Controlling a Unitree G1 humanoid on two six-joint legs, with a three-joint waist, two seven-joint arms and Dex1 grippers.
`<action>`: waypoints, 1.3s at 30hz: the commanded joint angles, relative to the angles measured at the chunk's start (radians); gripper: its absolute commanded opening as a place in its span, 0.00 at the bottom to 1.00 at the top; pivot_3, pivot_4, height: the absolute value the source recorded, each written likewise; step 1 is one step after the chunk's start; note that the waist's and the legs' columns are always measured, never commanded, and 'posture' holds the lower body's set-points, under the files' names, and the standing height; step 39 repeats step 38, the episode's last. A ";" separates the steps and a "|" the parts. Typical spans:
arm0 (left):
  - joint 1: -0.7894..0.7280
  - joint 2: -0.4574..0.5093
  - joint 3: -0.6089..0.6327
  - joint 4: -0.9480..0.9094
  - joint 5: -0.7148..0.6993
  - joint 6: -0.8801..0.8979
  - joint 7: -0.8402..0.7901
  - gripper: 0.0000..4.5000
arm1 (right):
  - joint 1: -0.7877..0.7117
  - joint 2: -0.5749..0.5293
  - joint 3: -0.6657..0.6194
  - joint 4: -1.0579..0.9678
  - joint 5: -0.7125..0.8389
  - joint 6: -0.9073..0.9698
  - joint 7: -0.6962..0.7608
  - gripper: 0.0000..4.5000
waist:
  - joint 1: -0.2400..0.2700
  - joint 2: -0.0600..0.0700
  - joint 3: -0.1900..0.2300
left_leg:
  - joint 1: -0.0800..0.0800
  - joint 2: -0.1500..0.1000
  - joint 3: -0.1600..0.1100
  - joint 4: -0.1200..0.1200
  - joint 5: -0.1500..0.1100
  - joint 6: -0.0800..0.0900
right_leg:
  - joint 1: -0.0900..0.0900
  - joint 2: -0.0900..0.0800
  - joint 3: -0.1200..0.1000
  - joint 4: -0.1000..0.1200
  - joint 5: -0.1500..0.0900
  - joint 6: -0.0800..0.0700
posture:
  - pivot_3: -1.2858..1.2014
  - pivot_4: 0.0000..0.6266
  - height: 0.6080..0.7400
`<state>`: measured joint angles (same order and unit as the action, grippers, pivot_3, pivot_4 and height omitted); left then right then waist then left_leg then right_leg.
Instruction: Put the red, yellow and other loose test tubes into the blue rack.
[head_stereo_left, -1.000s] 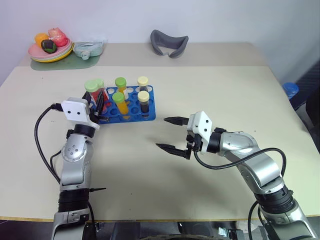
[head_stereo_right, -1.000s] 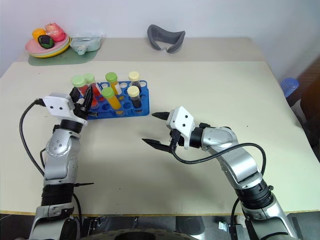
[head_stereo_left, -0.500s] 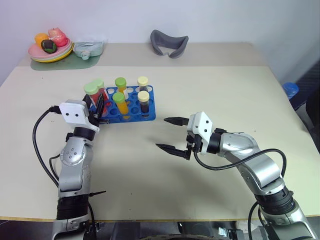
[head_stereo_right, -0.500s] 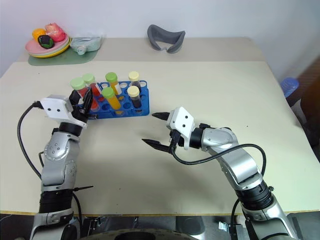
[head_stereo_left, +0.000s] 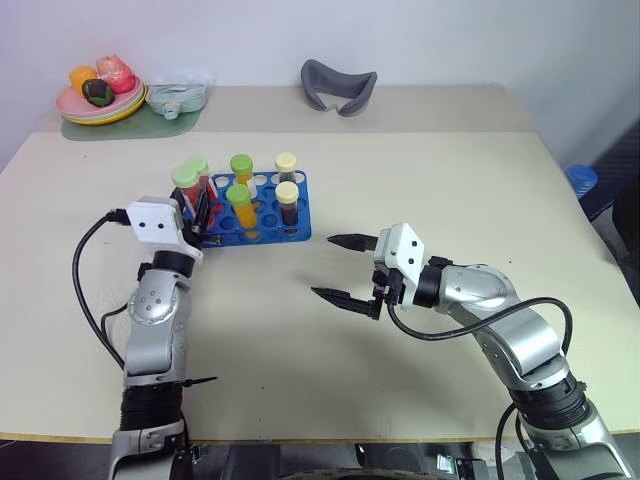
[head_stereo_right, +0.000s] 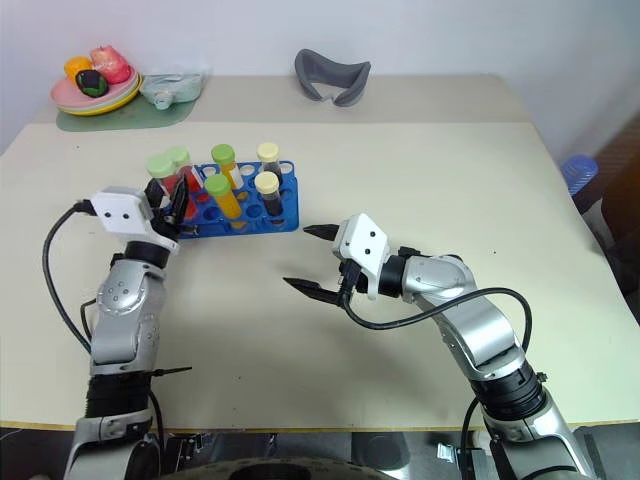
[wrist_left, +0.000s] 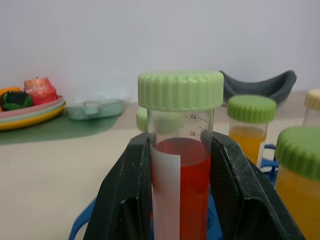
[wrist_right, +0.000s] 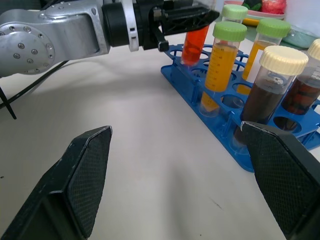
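Observation:
My left gripper (head_stereo_left: 198, 207) is shut on a red test tube (wrist_left: 180, 170) with a pale-green cap, holding it upright at the left end of the blue rack (head_stereo_left: 263, 228). In the right wrist view the tube's (wrist_right: 194, 42) lower end reaches the rack's end holes; I cannot tell whether it is seated. Orange-yellow tubes (head_stereo_left: 239, 208) with green caps and dark brown tubes (head_stereo_left: 287, 202) with pale-yellow caps stand in the rack. A second red tube (head_stereo_left: 201, 172) stands just behind the held one. My right gripper (head_stereo_left: 325, 266) is open and empty, hanging above the table to the right of the rack and pointing left.
A grey curved holder (head_stereo_left: 338, 86) lies at the back of the table. At the back left a plate (head_stereo_left: 95, 108) of toy food sits on a green mat beside a pale-green dish (head_stereo_left: 178, 97). A blue object (head_stereo_left: 581, 178) stands beyond the right table edge.

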<state>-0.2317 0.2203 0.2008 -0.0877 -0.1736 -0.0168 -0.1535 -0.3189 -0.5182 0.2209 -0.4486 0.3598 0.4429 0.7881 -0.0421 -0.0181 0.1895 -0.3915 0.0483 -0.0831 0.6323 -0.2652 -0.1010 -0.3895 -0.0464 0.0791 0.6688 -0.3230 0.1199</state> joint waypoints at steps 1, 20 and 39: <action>-0.006 -0.001 -0.002 -0.023 -0.004 -0.029 -0.008 0.38 | -0.003 0.006 -0.016 -0.043 0.011 -0.009 -0.003 0.95 | 0.000 0.000 0.000 | 0.000 0.000 0.000 0.000 0.000 0.000 | 0.000 0.000 0.000 0.000 0.000 0.000 | 0.52 0.24 1.00; 0.490 0.305 0.340 -0.335 -0.264 0.228 -0.303 0.99 | 0.113 -0.127 -0.355 0.060 0.115 0.057 -0.005 0.95 | -0.001 0.001 0.000 | 0.000 0.000 0.001 -0.002 0.000 0.000 | 0.000 0.000 0.000 -0.002 0.000 0.000 | 0.52 0.24 1.00; 0.645 0.220 0.335 -0.322 -0.219 0.150 -0.311 0.99 | 0.115 -0.146 -0.386 0.355 0.032 -0.113 0.030 0.95 | -0.002 0.000 0.000 | 0.001 0.000 0.001 -0.001 0.000 0.000 | 0.001 0.000 0.001 -0.002 0.000 0.000 | 0.52 0.24 1.00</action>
